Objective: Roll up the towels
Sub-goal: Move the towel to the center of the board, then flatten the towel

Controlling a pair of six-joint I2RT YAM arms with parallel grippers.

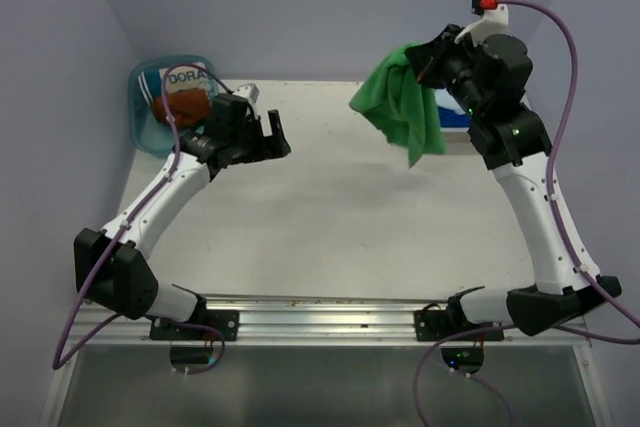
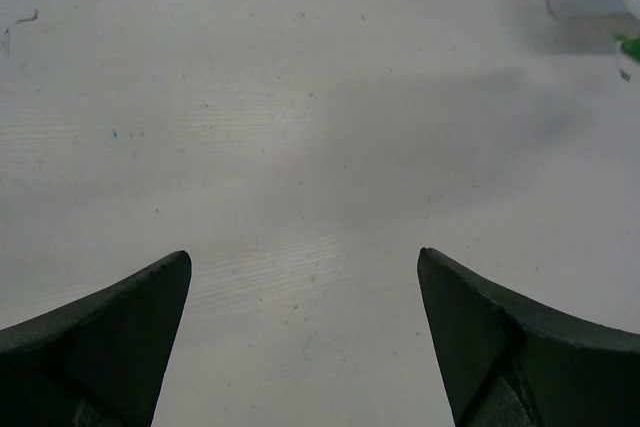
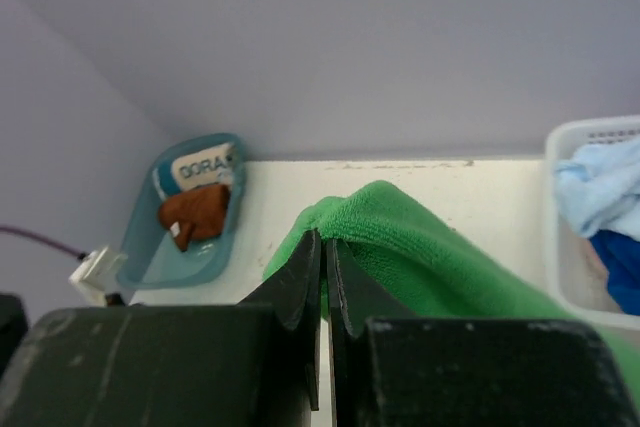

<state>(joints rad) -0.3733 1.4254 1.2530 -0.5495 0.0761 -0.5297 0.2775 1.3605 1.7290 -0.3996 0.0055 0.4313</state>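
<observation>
Left claw [image 1: 278, 137] hovers over the surface [image 1: 340, 227], fingers spread wide apart. Further back on the right, the right claw [image 3: 323, 239] is up high, pinched tight on the green towel [image 1: 405, 107], which dangles above the surface. Way back: a white basket [image 3: 562, 247] with a light blue towel [image 3: 600, 182] and a dark blue towel [image 3: 620, 267], plus a teal tub [image 1: 140, 122] in the left corner holding a brown towel [image 3: 195, 215].

Your right gripper [image 1: 413, 55]: raised over the bench's [image 1: 330, 217] far right corner, pinched on the green towel [image 1: 402, 107], which hangs in loose folds | your left gripper [image 1: 276, 137]: fingers spread, empty, near the far left corner | teal tub [image 1: 143, 129] at that corner: you see a rust-brown towel [image 1: 180, 107] and the DORA item [image 1: 187, 77].
</observation>
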